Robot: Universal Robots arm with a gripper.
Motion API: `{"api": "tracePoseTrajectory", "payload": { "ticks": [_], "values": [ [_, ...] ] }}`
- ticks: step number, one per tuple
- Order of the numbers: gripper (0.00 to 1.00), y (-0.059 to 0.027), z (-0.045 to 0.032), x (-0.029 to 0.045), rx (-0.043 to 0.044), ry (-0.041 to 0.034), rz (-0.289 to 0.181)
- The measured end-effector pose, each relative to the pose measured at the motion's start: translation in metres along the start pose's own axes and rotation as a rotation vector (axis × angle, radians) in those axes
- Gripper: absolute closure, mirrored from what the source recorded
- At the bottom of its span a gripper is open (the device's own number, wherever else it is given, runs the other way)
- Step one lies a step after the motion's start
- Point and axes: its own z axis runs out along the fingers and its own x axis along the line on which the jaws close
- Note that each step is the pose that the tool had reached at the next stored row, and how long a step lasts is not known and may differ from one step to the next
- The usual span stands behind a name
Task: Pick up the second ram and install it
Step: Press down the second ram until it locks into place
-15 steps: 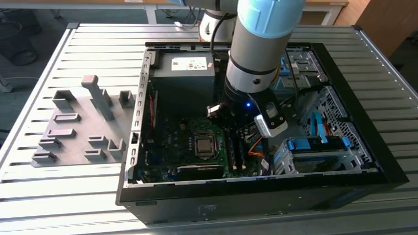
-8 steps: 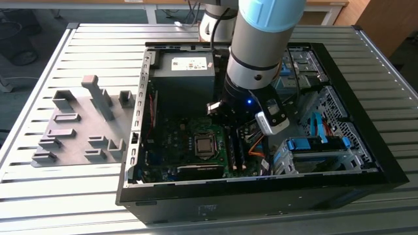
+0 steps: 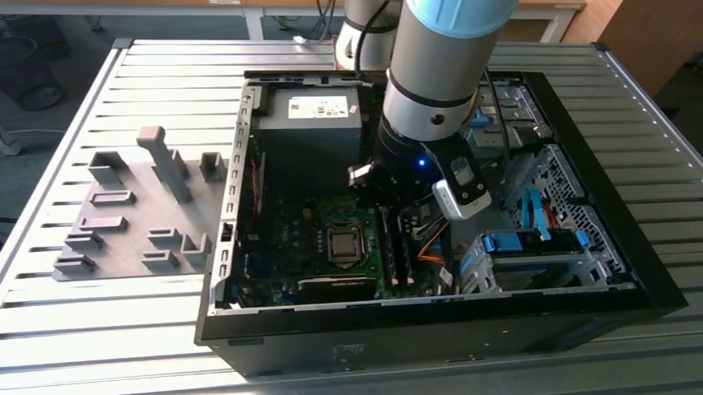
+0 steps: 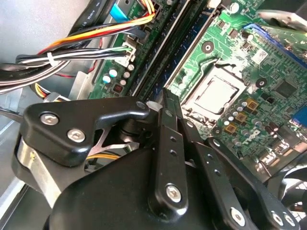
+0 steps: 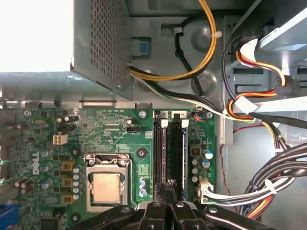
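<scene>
While poised over the green motherboard [image 5: 115, 139], black metal gripper [image 5: 168, 191] has narrow jaws closed together, gripping nothing visible, above long dark slots [image 5: 176, 153].

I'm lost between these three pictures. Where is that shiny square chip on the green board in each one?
Exterior view: the square chip sits mid-board in the open computer case, on the exterior view's left of the memory slots.
First wrist view: the chip lies in its metal frame, beside the slots.
Second wrist view: the chip shows at a slant, beside the slots.
Shared landmark: those long dark memory slots.
</scene>
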Motion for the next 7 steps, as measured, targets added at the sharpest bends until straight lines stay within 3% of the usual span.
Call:
{"api": "tracePoseTrajectory", "payload": {
  "ticks": [7],
  "values": [
    [0.89, 0.0000, -0.0010, 0.0001, 0.0004, 0.0001, 0.000]
  ]
}}
